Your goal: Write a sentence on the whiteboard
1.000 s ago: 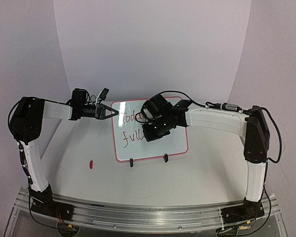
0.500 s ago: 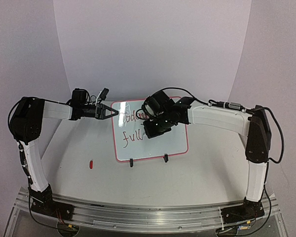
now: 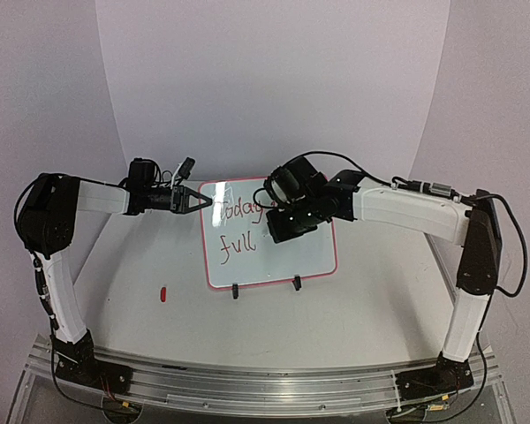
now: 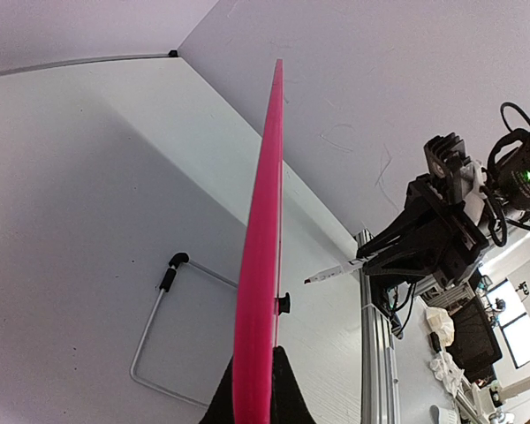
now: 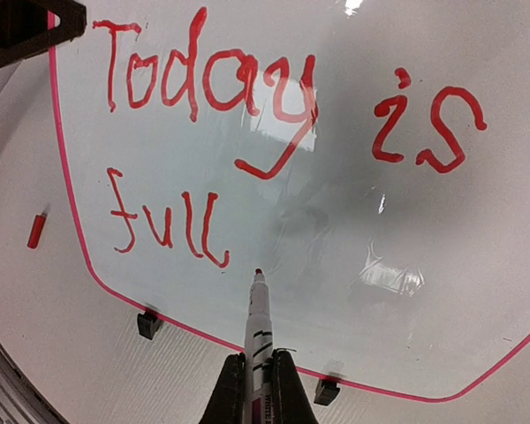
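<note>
As I count them, one whiteboard stands on two feet, bearing three words of the sentence. The left end effector pinches its left edge. The right end effector grips one marker, its tip beside "full".

— What's sitting on the table right now?
— I'm seeing the whiteboard standing on its two black feet, and a small red cap lying to its left.
</note>
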Tool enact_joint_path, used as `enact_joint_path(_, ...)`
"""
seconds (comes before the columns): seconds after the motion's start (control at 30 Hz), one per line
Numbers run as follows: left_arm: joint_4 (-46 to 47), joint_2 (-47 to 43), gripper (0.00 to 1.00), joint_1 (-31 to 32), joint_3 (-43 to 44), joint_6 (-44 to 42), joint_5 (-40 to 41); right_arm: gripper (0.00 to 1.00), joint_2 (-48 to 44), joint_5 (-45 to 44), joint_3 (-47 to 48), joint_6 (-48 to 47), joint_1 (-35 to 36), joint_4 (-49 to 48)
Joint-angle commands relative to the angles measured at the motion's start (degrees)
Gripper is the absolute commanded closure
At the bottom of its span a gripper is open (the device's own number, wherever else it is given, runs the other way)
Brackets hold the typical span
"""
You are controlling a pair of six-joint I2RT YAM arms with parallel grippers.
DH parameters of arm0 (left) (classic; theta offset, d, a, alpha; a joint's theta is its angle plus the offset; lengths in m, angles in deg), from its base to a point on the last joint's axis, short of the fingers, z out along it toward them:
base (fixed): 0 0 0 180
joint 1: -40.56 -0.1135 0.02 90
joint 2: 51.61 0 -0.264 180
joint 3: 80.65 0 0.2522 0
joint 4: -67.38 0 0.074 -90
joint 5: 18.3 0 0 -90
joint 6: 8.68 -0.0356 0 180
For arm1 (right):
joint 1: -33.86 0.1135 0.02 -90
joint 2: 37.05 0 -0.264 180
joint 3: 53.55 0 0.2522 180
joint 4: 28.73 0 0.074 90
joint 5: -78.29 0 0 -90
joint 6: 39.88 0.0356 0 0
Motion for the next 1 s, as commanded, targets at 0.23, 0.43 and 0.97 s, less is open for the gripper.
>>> enact_joint_path(0.23,-0.13,0.92,1.0,0.61,-1.26,-5.91,7.03,1.0,-0.56,-4.43,-0.42,1.46,-0.38,-1.61)
enact_joint_path(0.43,-0.05,0.71,1.0,0.61,-1.34,-5.91,7.03,1.0,0.51,-3.8,-0.02,1.73,-0.42,-1.78)
enact_joint_path(0.97,-0.05,0.5,1.0,0.68,-1.62,-6.26,7.3,1.0,3.15,-5.4,1.02,2.19,-0.79,-1.76)
